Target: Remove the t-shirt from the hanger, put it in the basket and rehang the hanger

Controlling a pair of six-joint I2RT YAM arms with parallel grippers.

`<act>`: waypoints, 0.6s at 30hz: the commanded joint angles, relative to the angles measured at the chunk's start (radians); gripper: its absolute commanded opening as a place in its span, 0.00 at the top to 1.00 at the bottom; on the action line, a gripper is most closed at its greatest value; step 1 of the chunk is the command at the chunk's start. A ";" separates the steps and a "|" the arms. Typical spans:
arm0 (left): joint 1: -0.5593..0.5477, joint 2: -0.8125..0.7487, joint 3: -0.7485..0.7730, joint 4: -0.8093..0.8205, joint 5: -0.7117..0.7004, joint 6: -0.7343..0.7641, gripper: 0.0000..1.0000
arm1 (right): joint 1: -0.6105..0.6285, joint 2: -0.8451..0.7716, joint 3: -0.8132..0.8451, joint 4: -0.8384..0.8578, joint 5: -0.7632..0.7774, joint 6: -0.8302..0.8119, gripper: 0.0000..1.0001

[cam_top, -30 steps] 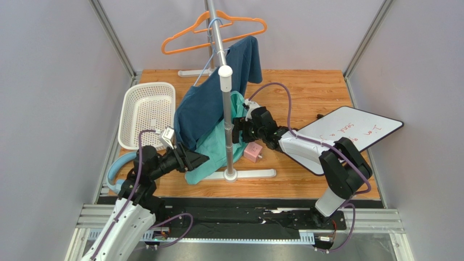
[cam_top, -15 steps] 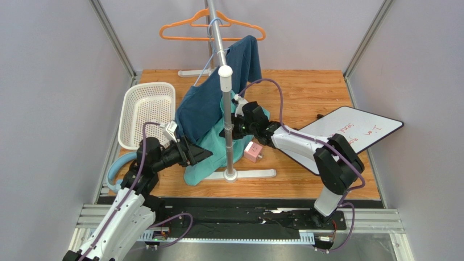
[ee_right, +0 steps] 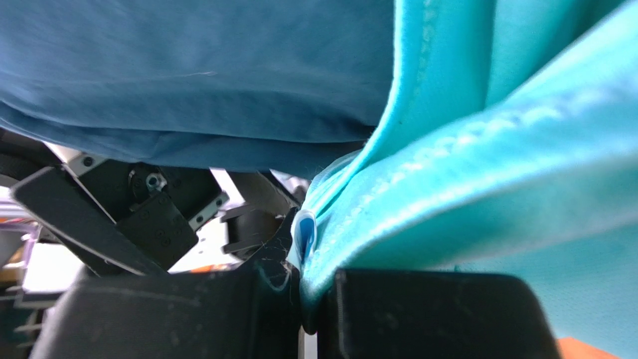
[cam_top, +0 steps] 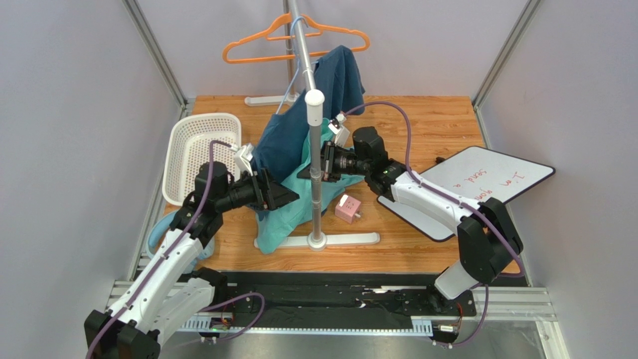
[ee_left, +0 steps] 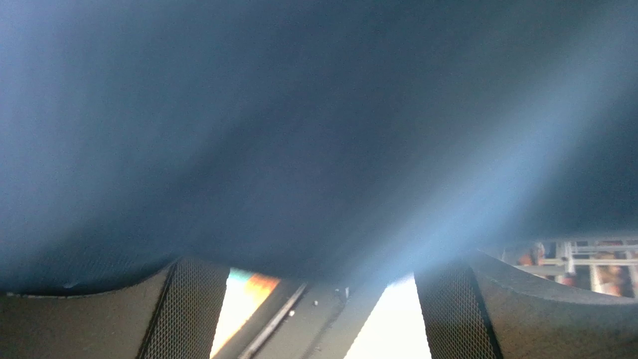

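A dark blue t-shirt hangs from the rack rail on a pale blue hanger. A teal t-shirt droops below it to the table. My right gripper is shut on a folded edge of the teal t-shirt, pinched between its black fingers; a small pale blue piece sticks out at the pinch. My left gripper is open, held in front of the dark blue cloth. That cloth hangs just behind its fingers, and nothing sits between them.
An empty orange hanger hangs at the top of the rack. The rack's pole stands between my arms. A white basket sits at the left. A pink cube and a whiteboard lie at the right.
My right gripper has shut on the teal t-shirt and lifted it. The left arm rose and moved right in front of the dark blue t-shirt, its jaws opening wider. The hangers swung.
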State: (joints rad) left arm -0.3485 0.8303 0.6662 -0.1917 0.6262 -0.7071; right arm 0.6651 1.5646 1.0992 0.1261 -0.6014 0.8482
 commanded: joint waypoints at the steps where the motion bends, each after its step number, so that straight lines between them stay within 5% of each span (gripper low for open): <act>1: -0.014 -0.037 0.093 -0.060 -0.016 0.199 0.12 | 0.002 -0.060 0.054 0.009 -0.064 0.068 1.00; 18: -0.017 -0.031 -0.013 0.172 -0.054 0.202 0.14 | 0.042 -0.078 0.093 0.093 -0.149 0.212 1.00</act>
State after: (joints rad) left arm -0.3599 0.7879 0.6418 -0.1337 0.5468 -0.5110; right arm 0.6792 1.5448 1.1397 0.1387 -0.7052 1.0058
